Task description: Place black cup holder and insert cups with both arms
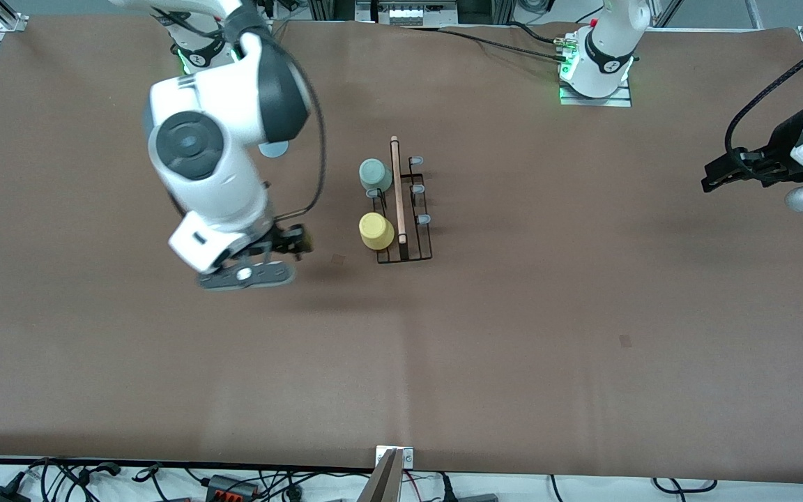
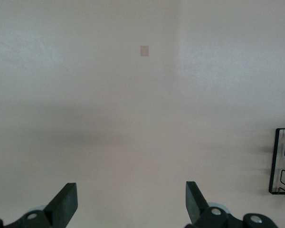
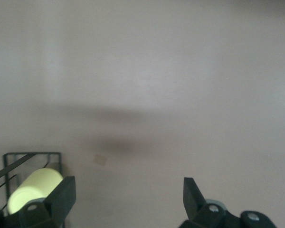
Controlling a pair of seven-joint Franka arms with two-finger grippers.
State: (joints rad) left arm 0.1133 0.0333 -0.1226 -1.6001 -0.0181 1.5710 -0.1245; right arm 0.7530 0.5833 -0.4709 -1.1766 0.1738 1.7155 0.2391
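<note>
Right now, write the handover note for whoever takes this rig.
Right gripper: open, empty, above the table beside the black cup holder.
Left gripper: open, empty, waiting at its own end of the table.
Done: holder placed mid-table; green cup and yellow cup hang on its pegs facing the right arm.
Left: light blue cup, mostly hidden under the right arm. The other side's pegs are free.

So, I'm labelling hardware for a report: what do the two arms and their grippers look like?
Both arms are glossy white with dark grey joints, black cables and green-lit bases. The right gripper and left gripper are black, each with two flat wedge-shaped fingers.
</note>
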